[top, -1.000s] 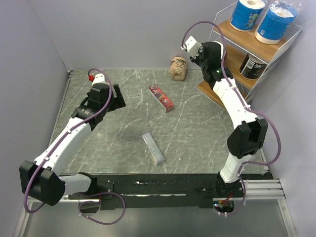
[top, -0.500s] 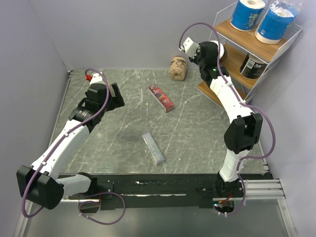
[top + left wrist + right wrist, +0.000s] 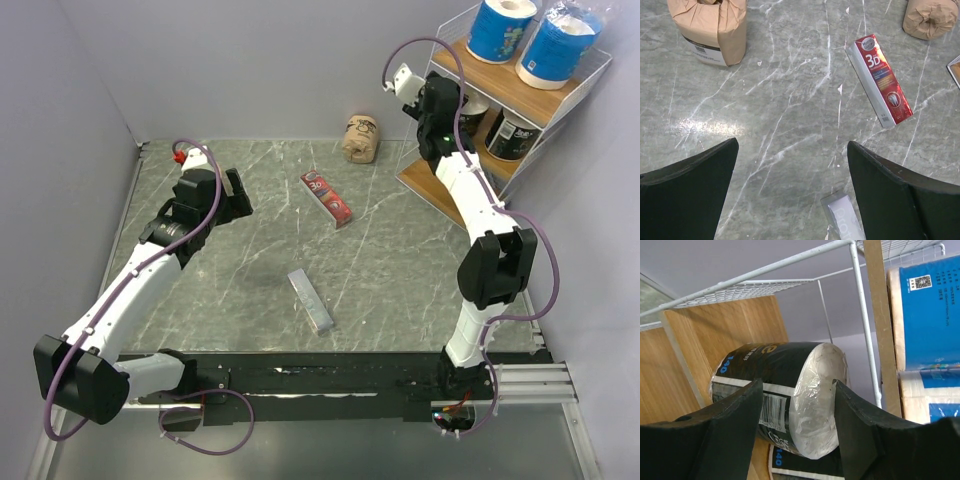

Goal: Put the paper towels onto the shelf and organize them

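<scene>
Release of black roll [image 3: 785, 360] on middle tier of shelf [image 3: 505, 80]: right gripper [image 3: 797, 390], shut a second ago, stands half-parted astride it, contact unclear; left gripper [image 3: 792, 150] gapes empty; tan rolls [image 3: 710, 30] remain.

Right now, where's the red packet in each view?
Top external: red packet lies on the table, just right of centre and toward the back.
Left wrist: right of centre, lying diagonally.
Right wrist: not in it.
Shared landmark: the tan roll lying on its side, just beyond the packet in both views that show it.
</scene>
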You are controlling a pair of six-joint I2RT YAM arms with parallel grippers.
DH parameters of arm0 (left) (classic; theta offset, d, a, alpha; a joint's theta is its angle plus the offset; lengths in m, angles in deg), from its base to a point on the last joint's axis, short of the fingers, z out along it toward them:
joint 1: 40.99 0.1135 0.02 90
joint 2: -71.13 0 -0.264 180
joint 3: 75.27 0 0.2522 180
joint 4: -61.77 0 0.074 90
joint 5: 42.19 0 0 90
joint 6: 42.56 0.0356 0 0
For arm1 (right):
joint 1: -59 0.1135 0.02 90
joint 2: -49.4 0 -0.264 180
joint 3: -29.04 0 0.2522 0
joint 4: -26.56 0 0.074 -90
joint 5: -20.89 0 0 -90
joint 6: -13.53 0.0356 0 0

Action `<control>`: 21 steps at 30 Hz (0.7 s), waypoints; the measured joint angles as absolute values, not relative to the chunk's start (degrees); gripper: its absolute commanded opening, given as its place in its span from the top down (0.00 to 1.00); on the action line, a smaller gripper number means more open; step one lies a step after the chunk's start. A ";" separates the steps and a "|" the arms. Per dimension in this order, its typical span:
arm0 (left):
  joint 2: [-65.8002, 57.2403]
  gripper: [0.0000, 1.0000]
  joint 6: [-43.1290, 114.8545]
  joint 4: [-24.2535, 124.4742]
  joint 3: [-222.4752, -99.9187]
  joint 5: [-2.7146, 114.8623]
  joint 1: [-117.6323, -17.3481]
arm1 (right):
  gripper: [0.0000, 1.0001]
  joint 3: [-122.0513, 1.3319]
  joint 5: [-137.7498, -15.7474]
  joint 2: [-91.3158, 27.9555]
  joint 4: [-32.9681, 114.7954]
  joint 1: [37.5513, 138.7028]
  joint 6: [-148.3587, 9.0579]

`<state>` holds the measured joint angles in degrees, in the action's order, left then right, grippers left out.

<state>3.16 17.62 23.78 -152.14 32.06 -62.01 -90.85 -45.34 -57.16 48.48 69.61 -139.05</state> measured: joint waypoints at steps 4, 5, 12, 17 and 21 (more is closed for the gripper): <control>3.16 0.04 17.62 23.80 -152.14 32.06 -62.01 | 0.38 -90.85 -44.70 -57.16 48.44 69.92 -139.14; 3.16 0.03 17.62 23.78 -152.14 32.06 -62.01 | 0.37 -90.85 -44.73 -57.16 48.44 70.07 -139.14; 3.16 0.04 17.62 23.78 -152.14 32.06 -62.01 | 0.32 -90.85 -44.73 -57.14 47.98 71.08 -139.18; 3.16 0.03 17.60 23.78 -152.14 32.04 -62.01 | 0.30 -90.85 -44.38 -57.14 47.19 71.25 -139.69; 3.18 0.03 17.62 23.78 -152.14 32.06 -62.01 | 0.36 -90.85 -44.11 -57.14 46.78 71.40 -139.82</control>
<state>3.18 17.62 23.78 -152.14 32.06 -62.01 -90.85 -44.11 -57.14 46.78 71.40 -139.82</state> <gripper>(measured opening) 0.967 0.699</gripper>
